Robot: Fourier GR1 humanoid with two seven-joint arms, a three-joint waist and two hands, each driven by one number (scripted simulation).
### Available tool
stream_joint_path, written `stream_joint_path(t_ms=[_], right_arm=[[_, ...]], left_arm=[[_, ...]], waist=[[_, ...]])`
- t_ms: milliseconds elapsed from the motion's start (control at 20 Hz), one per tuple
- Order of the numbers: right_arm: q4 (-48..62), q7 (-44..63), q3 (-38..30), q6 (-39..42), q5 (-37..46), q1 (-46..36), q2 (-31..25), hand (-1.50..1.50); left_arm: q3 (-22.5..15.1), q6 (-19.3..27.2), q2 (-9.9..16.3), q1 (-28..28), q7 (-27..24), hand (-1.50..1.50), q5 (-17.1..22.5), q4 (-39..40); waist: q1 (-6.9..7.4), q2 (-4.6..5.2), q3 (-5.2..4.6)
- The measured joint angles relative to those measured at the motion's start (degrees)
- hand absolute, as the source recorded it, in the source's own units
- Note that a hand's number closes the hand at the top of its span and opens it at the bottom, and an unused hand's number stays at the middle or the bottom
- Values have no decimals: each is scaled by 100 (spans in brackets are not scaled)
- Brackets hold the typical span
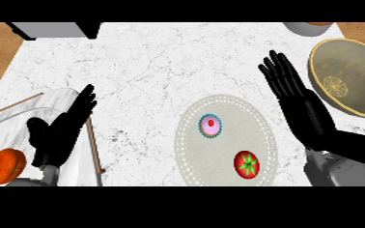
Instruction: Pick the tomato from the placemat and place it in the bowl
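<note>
Tomato (246,163) is seen at abt 5 o'clock on the placemat (235,107), untouched. Bowl (341,75) sits at 2 o'clock from it. Right hand (299,101) is held w/ fingers straight, empty; left hand (63,128) likewise, low-left.

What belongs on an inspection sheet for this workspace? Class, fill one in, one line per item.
Surface: white marble counter, wood showing at the far corners.
Job's things: tomato on the round placemat; bowl at the right edge, nothing seen in it.
Clutter: cupcake on the placemat; orange at lower left; white tray at left.
Hands: left hand open over the tray; right hand open between placemat and bowl, fingers straight.
Cables: nothing seen.
Surroundings: grey box far left; grey pot far right.
</note>
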Motion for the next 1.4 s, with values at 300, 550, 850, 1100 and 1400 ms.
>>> stream_joint_path(t_ms=[300, 550, 850, 1100, 1400], right_arm=[[-264, 110, -113, -1071, 672, 883, 27, 150], [41, 323, 101, -2196, 1900, 1648, -105, -150], [-32, 832, 606, -2846, 3205, 1887, -213, -150], [-218, 2321, 1011, -2499, 4312, 1522, -868, -150], [-663, 4187, 1487, -841, 4552, 1177, -1749, -150]], left_arm=[[-246, -132, -168, -335, -259, 0, -226, -240], [-477, -338, -372, -501, -462, 0, -227, -307], [-578, -628, -568, -693, -671, 0, -274, -79], [-637, -672, -610, -776, -603, 0, -335, -132], [-679, -717, -633, -774, -604, 0, -359, -157]], waist=[[-172, -148, -86], [-205, -158, -124], [-15, -148, -113], [74, -152, -127], [174, -144, -149]])
